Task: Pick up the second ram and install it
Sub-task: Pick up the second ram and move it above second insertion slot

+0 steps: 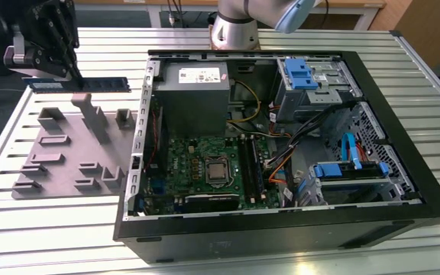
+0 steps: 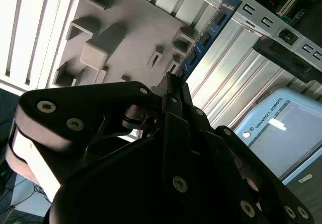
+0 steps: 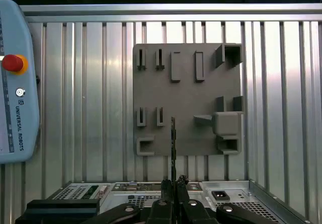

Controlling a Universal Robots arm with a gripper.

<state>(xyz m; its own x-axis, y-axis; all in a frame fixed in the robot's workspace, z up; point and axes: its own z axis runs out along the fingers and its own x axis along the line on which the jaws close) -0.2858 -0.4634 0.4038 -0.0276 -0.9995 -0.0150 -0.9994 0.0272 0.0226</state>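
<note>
Long, flat blue ram [image 1: 103, 84], studded with dark chips, pinched level and aloft in the black gripper [image 1: 75, 79], wrist pointing down. Beneath the gripper, matte grey slotted tray [image 1: 67, 154] on ribbed metal table [image 1: 52, 229]. Beside it, open black computer case [image 1: 281, 235].

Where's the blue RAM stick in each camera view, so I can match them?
Exterior view: the blue ram held in the gripper above the grey holder plate.
Second wrist view: a blue strip running out from the gripper, along the plate's edge.
First wrist view: edge-on, a thin line over the plate.
Shared landmark: the grey holder plate.
</note>
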